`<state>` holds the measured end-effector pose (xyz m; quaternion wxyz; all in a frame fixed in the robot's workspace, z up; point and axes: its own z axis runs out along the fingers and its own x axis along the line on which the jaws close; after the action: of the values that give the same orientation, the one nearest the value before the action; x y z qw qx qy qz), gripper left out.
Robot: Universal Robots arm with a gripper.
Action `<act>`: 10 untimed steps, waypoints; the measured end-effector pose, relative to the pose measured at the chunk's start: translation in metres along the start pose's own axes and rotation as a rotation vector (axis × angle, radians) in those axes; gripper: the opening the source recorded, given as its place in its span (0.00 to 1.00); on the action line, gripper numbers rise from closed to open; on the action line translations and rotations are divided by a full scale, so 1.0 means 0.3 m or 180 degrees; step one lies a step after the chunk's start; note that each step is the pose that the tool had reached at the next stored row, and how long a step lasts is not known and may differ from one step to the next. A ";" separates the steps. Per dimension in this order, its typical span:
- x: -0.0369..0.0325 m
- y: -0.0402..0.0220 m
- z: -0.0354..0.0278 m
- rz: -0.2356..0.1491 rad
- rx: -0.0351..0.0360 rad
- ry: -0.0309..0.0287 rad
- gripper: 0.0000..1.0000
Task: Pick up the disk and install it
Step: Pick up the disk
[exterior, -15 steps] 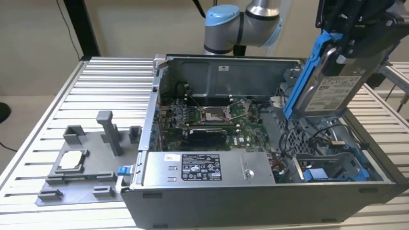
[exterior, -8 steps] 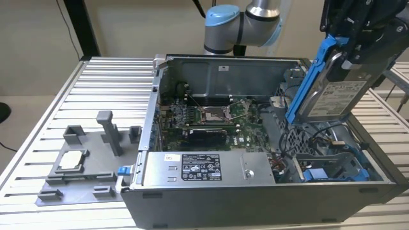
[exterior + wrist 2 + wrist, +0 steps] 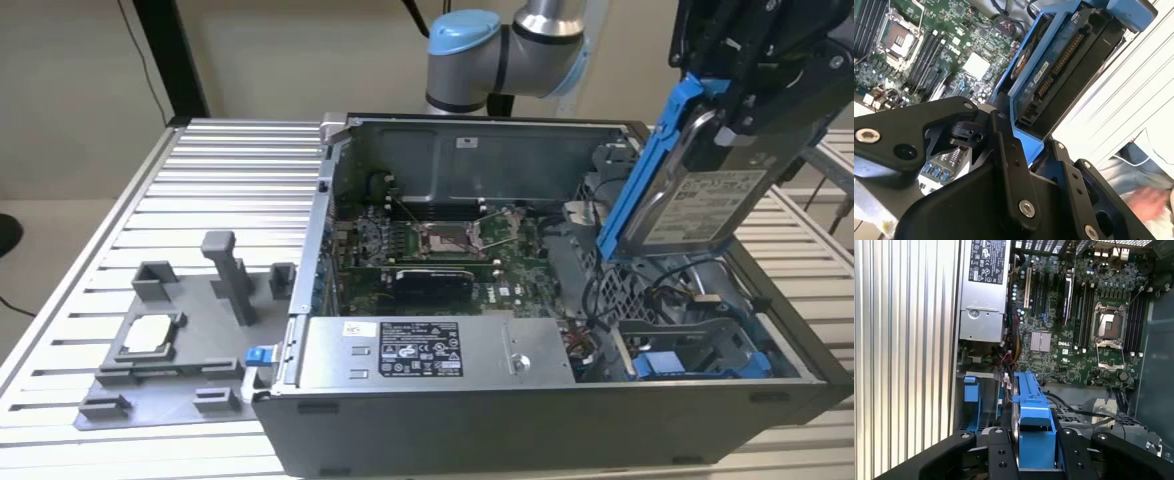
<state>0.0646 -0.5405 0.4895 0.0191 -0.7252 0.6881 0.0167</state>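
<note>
- The arm is held over the open computer case [image 3: 534, 420], on the exterior view's right, with the gripper [image 3: 731, 112] pointed downward.
- The disk [image 3: 701, 205] is clamped by its blue frame in the closed jaws, upright, slightly tilted, above the case.
- White printed labels are carried by the disk and the grey box [image 3: 420, 350]; their print cannot be made out.

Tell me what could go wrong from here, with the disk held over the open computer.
The disk hangs tilted in the gripper above the drive bay, so it may enter crooked and jam against the bay's wall. Black cables lie in the space under it and might be snagged or pinched. A slip from the grip at its upper end could drop it into the computer case.
</note>
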 end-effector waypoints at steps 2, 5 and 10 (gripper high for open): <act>0.000 0.000 0.000 0.0000 0.0000 -0.0003 0.00; 0.000 0.000 0.000 0.0001 0.0000 -0.0007 0.00; 0.049 0.003 -0.003 0.0009 0.0001 -0.0007 0.00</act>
<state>0.0646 -0.5552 0.4895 0.0199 -0.7241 0.6892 0.0174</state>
